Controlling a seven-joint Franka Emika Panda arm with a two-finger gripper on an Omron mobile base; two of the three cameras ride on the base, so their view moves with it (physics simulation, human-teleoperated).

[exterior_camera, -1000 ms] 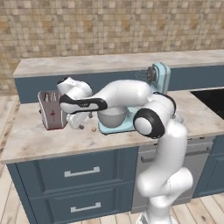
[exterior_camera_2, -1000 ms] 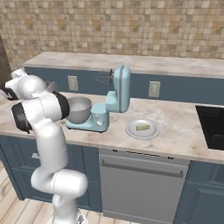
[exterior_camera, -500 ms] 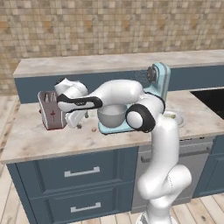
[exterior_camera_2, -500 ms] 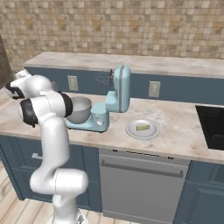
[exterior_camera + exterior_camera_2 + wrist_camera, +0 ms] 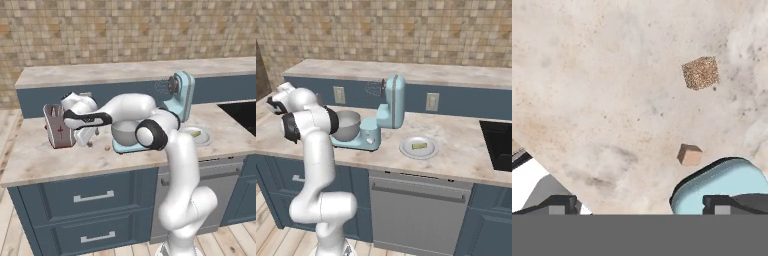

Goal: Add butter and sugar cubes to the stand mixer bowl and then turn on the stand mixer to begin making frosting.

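Observation:
In the hand view, two sugar cubes lie on the beige counter: a speckled brown one [image 5: 700,73] and a tan one [image 5: 689,154] close to the mixer's light blue base [image 5: 722,186]. My gripper [image 5: 644,205] hangs over the counter, open and holding nothing, short of the cubes. From the left base view the gripper [image 5: 88,140] points down beside the cubes [image 5: 107,148]. The grey metal bowl [image 5: 125,131] sits on the stand mixer [image 5: 180,96], whose head is tilted up. The butter [image 5: 418,146] lies on a white plate [image 5: 406,149].
A grey, red-marked boxy appliance [image 5: 57,131] stands just left of the gripper. The tiled wall and a raised ledge [image 5: 125,72] run behind the counter. A dark cooktop [image 5: 498,137] lies at the far right. The counter's front edge is near.
The arm's elbow has swung left and the hand has come down a little toward the counter by the sugar cubes. The cubes, bowl and butter have not moved.

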